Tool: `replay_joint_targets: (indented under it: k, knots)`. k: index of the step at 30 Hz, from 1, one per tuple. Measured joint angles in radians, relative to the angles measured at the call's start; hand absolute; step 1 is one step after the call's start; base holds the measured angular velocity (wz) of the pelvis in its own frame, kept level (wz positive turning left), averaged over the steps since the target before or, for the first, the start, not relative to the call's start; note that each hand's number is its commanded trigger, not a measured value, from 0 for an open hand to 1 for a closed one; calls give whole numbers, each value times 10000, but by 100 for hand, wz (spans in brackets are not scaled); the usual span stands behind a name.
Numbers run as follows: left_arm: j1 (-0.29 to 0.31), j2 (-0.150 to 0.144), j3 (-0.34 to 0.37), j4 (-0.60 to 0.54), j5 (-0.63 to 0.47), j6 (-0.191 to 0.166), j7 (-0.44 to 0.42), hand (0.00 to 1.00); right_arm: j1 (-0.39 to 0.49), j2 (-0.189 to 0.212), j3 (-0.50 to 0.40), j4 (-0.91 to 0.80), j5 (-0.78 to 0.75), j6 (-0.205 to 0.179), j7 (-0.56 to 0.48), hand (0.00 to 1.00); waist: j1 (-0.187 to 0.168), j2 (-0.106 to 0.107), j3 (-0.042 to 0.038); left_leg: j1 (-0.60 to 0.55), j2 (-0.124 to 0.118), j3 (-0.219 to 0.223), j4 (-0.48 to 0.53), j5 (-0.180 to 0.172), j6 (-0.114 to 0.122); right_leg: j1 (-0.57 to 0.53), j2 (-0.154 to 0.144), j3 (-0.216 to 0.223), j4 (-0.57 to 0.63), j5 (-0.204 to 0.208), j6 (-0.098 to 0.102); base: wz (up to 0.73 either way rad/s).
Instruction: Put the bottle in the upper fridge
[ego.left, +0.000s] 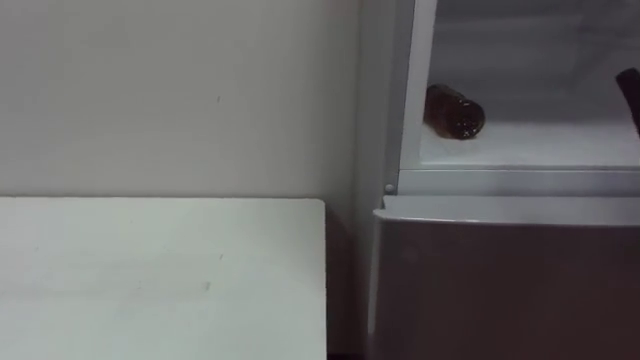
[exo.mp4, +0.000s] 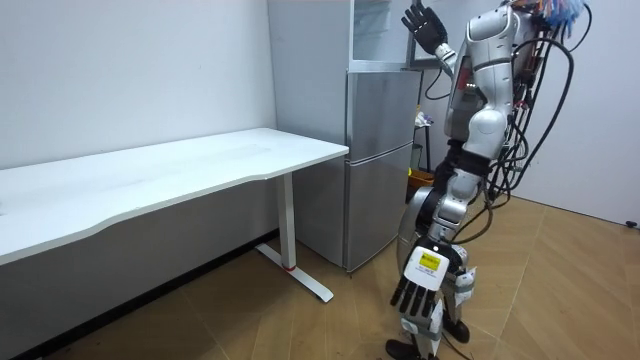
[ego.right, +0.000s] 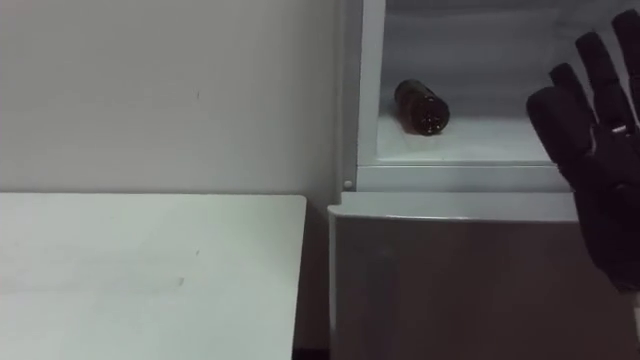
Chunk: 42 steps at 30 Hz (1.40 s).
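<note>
Already lying sideways on the upper fridge shelf (ego.right: 490, 147), far left: bottle (ego.right: 421, 108). Right hand (ego.right: 600, 165) near right, spread wide, empty; left hand (exo.mp4: 418, 293) hanging slack. Probably rigid, slick, roll-prone; best grasped mid-body.

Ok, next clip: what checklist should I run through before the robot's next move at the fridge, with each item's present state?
1. Bottle inside the upper fridge compartment: ok, it is on the shelf.
2. Bottle upright: not ok, it lies on its side.
3. Right hand clear of the bottle: ok, fingers straight and apart from it.
4. Left hand empty: ok, it hangs open by the leg.
5. Lower fridge door shut: ok.
6. Upper door's position: open.
</note>
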Motion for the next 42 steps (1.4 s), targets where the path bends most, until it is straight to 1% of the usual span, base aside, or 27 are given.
replay_joint_targets:
  k: [1, 2, 3, 5, 8, 10, 11, 12, 13, 15, 17, 18, 19, 21, 23, 24, 27, 31, 33, 36, 41, 42]
  knots:
    - [-64, -23, -4, 1, 0, -38, -4, 0, 0, 142, 15, 0, 4, -7, 181, 0, 0, 3, -4, 2, 1, 1, -2, -5, -7, 0, 9, 28, -4, 0, 0, 0]
    - [-97, -35, -5, 9, 0, -61, -8, 0, 1, 199, 28, 0, 5, -8, 260, 0, 0, 12, -3, 3, 3, 1, -5, -10, -11, 0, 14, 64, -6, 0, 0, 0]
    - [-185, -55, -5, 35, -13, -88, -28, 0, 54, 249, 40, 6, 73, -9, 433, 0, 0, 79, 28, 6, 13, 13, -8, -26, -13, -1, 34, 187, -18, 0, -1, 0]
    - [-228, -62, -10, -4, -13, -118, -90, 0, 354, 347, 39, 21, 155, -8, 770, 0, -3, 104, 24, 3, 41, 39, -7, -50, -23, -17, 54, 270, -31, 0, -1, -3]
    - [-262, -77, -106, 4, -66, -126, -87, 0, 1239, 520, 34, 250, 232, 32, 1257, 0, -28, 133, 16, 19, 81, 179, -15, -91, -39, -47, 81, 365, -54, -2, -10, -12]
    - [-382, -77, -108, 82, -143, -132, -84, 0, 2047, 632, 36, 754, 567, 66, 1558, 0, -57, 125, 15, 21, 105, 251, -4, -109, -52, -51, 115, 461, -137, 26, -41, -12]
    - [-428, -81, -109, 137, -153, -151, -84, 0, 2209, 653, 38, 901, 592, 105, 1589, 0, -49, 120, 3, 23, 107, 268, -12, -117, -58, -58, 119, 485, -138, 28, -42, -11]
    - [-513, -81, -153, 264, -189, -197, -84, 0, 2525, 730, 33, 1091, 807, 189, 1589, 0, -74, 161, -10, 19, 107, 285, -25, -133, -58, -59, 118, 499, -140, 27, -40, -10]
    - [-585, -81, -262, 383, -287, -237, -83, 0, 2737, 854, 26, 1225, 1039, 223, 1593, 0, -92, 250, -13, 15, 107, 319, -31, -154, -58, -62, 113, 516, -143, 25, -36, -10]
    - [-641, -76, -451, 405, -369, -240, -82, 0, 2925, 973, 57, 1549, 1310, 207, 1664, 0, -136, 352, -20, 37, 121, 391, -25, -183, -51, -56, 109, 528, -159, 26, -31, -7]
    - [-709, -64, -479, 403, -561, -252, -74, 0, 3158, 1029, 78, 2142, 1376, 248, 1863, 0, -196, 365, -16, 101, 122, 395, -53, -186, -54, -24, 112, 528, -167, 18, -23, 0]
    - [-720, -77, -479, 391, -560, -268, -77, 0, 3224, 1149, 69, 2503, 1376, 271, 1888, 0, -218, 370, -13, 101, 129, 418, -74, -184, -57, -41, 116, 532, -169, 18, -24, -5]
    - [-724, -83, -479, 382, -558, -270, -80, 0, 3294, 1317, 54, 2688, 1411, 266, 1889, 0, -235, 380, -16, 96, 137, 459, -102, -182, -61, -77, 124, 575, -169, 16, -26, -7]
    - [-720, -85, -476, 376, -557, -270, -82, 0, 3386, 1415, 65, 2863, 1637, 270, 1941, 0, -215, 389, -22, 101, 138, 534, -180, -175, -76, -151, 143, 736, -169, 12, -31, -15]
    - [-713, -85, -475, 379, -558, -270, -82, 0, 3404, 1417, 63, 3179, 1763, 253, 2102, 0, -227, 374, -23, 95, 135, 551, -180, -181, -83, -166, 146, 783, -176, 12, -31, -9]
    - [-731, -84, -477, 375, -557, -273, -82, 0, 3485, 1420, 64, 3383, 1769, 245, 2150, 0, -249, 337, -35, 99, 134, 546, -174, -183, -85, -160, 144, 780, -174, 12, -31, 0]
    - [-766, -82, -490, 362, -569, -315, -79, 0, 3674, 1489, 89, 3825, 1991, 206, 2162, 0, -294, 282, -29, 103, 138, 546, -178, -189, -96, -151, 149, 744, -172, 13, -31, 0]
    - [-851, -53, -483, 352, -556, -399, -77, 0, 3713, 1499, 55, 4920, 1969, 134, 2007, 0, -304, 218, -20, 51, 145, 517, -193, -200, -103, -211, 151, 746, -161, 13, -32, 0]
    - [-840, -54, -484, 355, -560, -502, -68, 0, 3724, 1498, 42, 5257, 1985, 123, 1822, 0, -319, 197, -22, 73, 140, 525, -199, -206, -102, -201, 149, 758, -164, 12, -31, 0]
    - [-848, -52, -483, 335, -568, -594, 56, 0, 3732, 1482, 38, 5291, 2062, 103, 1385, 0, -312, 155, -20, 75, 132, 562, -193, -206, -99, -195, 141, 766, -177, 9, -27, 0]
    - [-792, -20, -376, 265, -563, -598, 122, 0, 3694, 1483, -269, 5334, 1917, 102, 284, 0, -398, 9, -11, 105, 111, 501, -172, -204, -97, -161, 136, 752, -195, -2, -11, 2]
    - [-754, 11, -373, 260, -562, -598, 140, 0, 3669, 1481, -418, 5410, 1800, 100, -49, 0, -487, -22, -9, 89, 100, 482, -156, -204, -96, -159, 133, 729, -194, -5, -7, 7]
